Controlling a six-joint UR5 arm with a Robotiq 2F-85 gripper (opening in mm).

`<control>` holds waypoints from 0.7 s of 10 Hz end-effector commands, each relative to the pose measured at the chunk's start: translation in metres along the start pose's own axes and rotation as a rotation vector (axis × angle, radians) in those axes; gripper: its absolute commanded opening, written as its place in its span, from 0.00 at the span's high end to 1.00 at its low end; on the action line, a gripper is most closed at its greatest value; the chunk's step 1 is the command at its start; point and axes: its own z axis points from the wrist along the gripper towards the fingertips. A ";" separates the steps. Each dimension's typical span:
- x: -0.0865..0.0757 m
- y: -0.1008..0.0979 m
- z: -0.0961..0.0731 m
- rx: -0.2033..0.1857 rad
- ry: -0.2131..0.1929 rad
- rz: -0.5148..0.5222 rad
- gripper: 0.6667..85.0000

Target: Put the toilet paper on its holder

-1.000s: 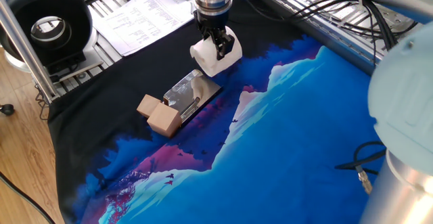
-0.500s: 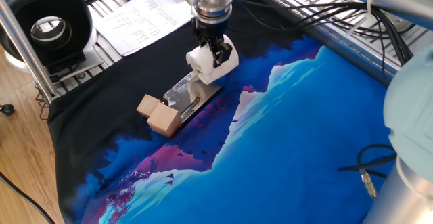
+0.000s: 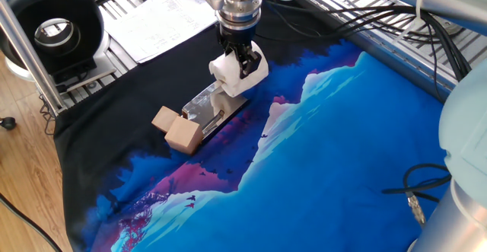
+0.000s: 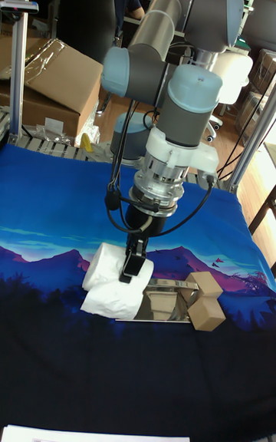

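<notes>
The toilet paper (image 3: 230, 78) is a white roll held just over the far end of the holder (image 3: 204, 109), the end away from its two wooden cubes (image 3: 176, 129). My gripper (image 3: 242, 60) comes straight down from above and is shut on the roll, one dark finger showing across its front. In the tall fixed view the gripper (image 4: 132, 264) pinches the toilet paper (image 4: 111, 288) at the left end of the shiny holder (image 4: 165, 305), with the cubes (image 4: 203, 301) at the right end. I cannot tell whether the roll touches the plate.
A black round spool (image 3: 49, 25) stands at the back left beside printed paper sheets (image 3: 160, 16). Black cables (image 3: 388, 20) run along the back right. A blue mountain-print cloth (image 3: 335, 153) covers the table. A cardboard box (image 4: 54, 77) sits behind it.
The gripper has carried the roll a little to the front, from beside the plate's far corner to over its far end. The holder has not moved.
</notes>
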 end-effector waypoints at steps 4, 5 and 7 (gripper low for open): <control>-0.005 0.002 -0.001 0.001 -0.020 0.023 0.40; -0.005 0.004 0.000 0.008 -0.018 0.034 0.40; -0.002 0.004 0.002 0.011 -0.011 0.038 0.42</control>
